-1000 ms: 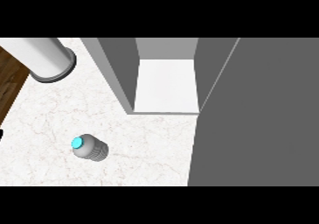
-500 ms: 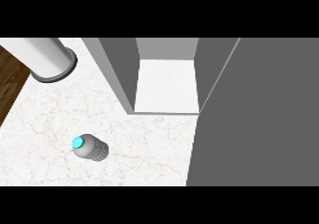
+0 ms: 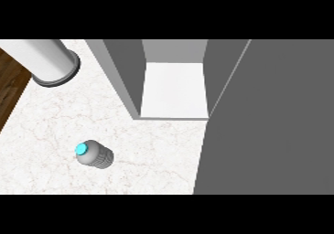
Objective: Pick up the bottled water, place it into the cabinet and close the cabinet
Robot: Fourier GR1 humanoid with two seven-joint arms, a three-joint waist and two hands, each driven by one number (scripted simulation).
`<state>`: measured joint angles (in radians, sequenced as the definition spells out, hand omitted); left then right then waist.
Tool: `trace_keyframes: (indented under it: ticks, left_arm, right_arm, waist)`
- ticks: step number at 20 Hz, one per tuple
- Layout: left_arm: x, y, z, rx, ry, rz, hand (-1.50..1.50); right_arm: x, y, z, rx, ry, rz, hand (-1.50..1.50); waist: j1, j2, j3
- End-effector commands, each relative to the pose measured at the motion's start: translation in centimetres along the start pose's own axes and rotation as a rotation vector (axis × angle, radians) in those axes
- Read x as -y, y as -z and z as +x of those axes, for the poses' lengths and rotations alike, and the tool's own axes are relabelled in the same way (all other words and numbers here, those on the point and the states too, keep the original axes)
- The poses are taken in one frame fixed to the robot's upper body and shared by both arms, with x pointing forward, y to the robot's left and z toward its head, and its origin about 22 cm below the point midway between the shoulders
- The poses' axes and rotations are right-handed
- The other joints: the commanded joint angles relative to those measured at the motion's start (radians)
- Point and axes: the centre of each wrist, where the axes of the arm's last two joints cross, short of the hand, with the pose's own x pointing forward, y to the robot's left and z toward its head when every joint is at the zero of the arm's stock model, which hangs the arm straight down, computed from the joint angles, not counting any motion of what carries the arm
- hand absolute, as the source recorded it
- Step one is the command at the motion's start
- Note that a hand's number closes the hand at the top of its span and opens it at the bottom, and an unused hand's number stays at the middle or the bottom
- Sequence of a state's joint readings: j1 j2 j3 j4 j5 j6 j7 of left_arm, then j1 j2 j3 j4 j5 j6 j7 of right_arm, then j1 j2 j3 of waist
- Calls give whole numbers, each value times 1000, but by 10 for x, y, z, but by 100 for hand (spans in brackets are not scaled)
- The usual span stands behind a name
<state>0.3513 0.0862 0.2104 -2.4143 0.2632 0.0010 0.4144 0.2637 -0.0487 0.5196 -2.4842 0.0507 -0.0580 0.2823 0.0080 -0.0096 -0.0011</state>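
Standing upright on the marble counter, the water bottle has not shifted, down-left of the open cabinet. Neither hand shows now; the dark sliver at left edge is gone.

Looked like a kitchen: marble-patterned bench, grey cabinet standing open with a white shelf inside, wood floor alongside.

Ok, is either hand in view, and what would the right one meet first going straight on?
Neither hand shows, so no heading can be told. Only counter lies between the lower edge and the bottled water; the open cabinet door fills the right side.
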Motion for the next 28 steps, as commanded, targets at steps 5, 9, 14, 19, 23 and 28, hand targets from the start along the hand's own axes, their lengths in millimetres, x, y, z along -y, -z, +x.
trace_keyframes:
  ticks: [5, 9, 14, 19, 23, 28]
  left_arm:
    - [7, -8, 20, 72, -62, -53, -150]
    - [-5, -6, -2, 70, -23, -49, -150]
    - [0, 1, -23, 41, 0, -49, -150]
    - [13, 26, -48, 37, -7, -51, -150]
    - [1, 30, -64, -2, 5, -11, -150]
    - [-6, 42, -89, -8, 45, -3, -150]
  right_arm:
    - [-6, -8, 27, 66, -104, -34, -150]
    - [-6, -6, 24, 74, -103, -49, -150]
    - [-11, -14, 32, 33, -105, -12, -150]
    - [-14, -3, 21, 63, -100, -13, -150]
    - [-21, -4, 27, 45, -89, -13, -150]
    - [-13, -15, 25, 47, -118, -4, -150]
  waist:
    - [-9, 3, -1]
    - [-5, 5, -1]
    - [-13, 5, 0]
    - [-16, 8, 0]
    - [-15, 7, -1]
    - [-23, 6, 0]
